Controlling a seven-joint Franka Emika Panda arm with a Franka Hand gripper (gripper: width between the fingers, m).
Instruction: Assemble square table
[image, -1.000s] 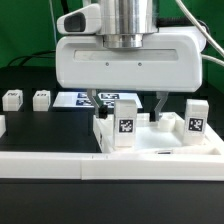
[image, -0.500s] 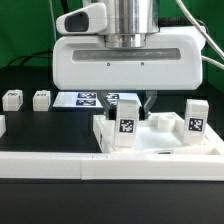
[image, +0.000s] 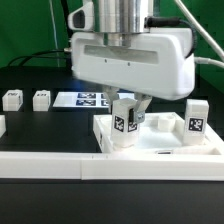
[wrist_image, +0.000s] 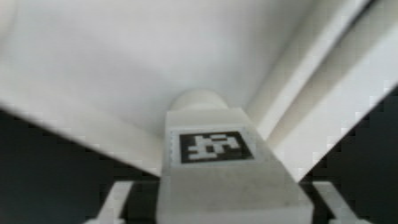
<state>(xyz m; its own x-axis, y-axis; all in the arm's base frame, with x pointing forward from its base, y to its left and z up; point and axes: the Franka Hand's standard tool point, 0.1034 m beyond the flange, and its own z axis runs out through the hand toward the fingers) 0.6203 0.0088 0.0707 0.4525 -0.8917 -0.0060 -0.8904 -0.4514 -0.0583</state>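
The white square tabletop (image: 160, 148) lies upside down at the middle right, with its rim up. One tagged white leg (image: 125, 122) stands in its near corner on the exterior view's left. A second leg (image: 195, 118) stands in the corner on the exterior view's right. My gripper (image: 130, 108) is directly above the first leg and shut on its upper part. In the wrist view the leg (wrist_image: 217, 150) fills the space between my fingers (wrist_image: 127, 203), with the tabletop's inside (wrist_image: 143, 70) beyond it. My gripper (wrist_image: 217, 206) shows at that frame's edge.
Two loose tagged legs (image: 12, 99) (image: 41, 98) lie on the black table at the exterior view's left. The marker board (image: 85, 99) lies behind the tabletop. A long low white wall strip (image: 60, 166) runs along the front, against the tabletop.
My fingers have closed in from wide apart onto the left corner leg. The hand has then turned about its vertical axis, and the leg's tag has turned with it.
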